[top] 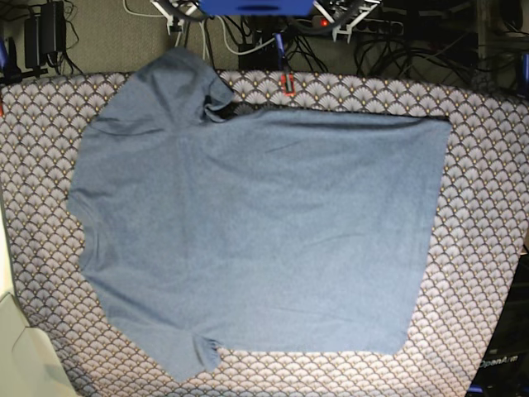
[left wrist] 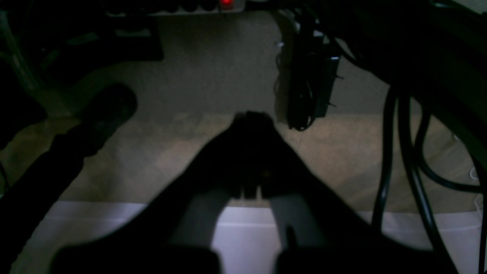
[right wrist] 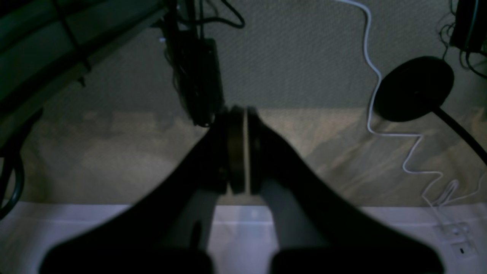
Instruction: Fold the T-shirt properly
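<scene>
The slate-blue T-shirt (top: 264, 240) lies spread flat, plain side up, on the fan-scale patterned table cover (top: 479, 273). Its collar end is at the left, its hem at the right, and one sleeve (top: 178, 83) points to the far edge while the other (top: 186, 351) points to the near edge. The ends of both arms show at the top edge of the base view. In the dim left wrist view my left gripper (left wrist: 251, 121) is shut and holds nothing, over carpet and floor. My right gripper (right wrist: 245, 114) is likewise shut and holds nothing. The T-shirt is out of both wrist views.
Cables and a power strip with a red light (left wrist: 227, 3) hang behind the table. A black power adapter (right wrist: 198, 76) dangles near the right gripper. A round black stand base (right wrist: 414, 87) and a white cable (right wrist: 371, 64) lie on the floor.
</scene>
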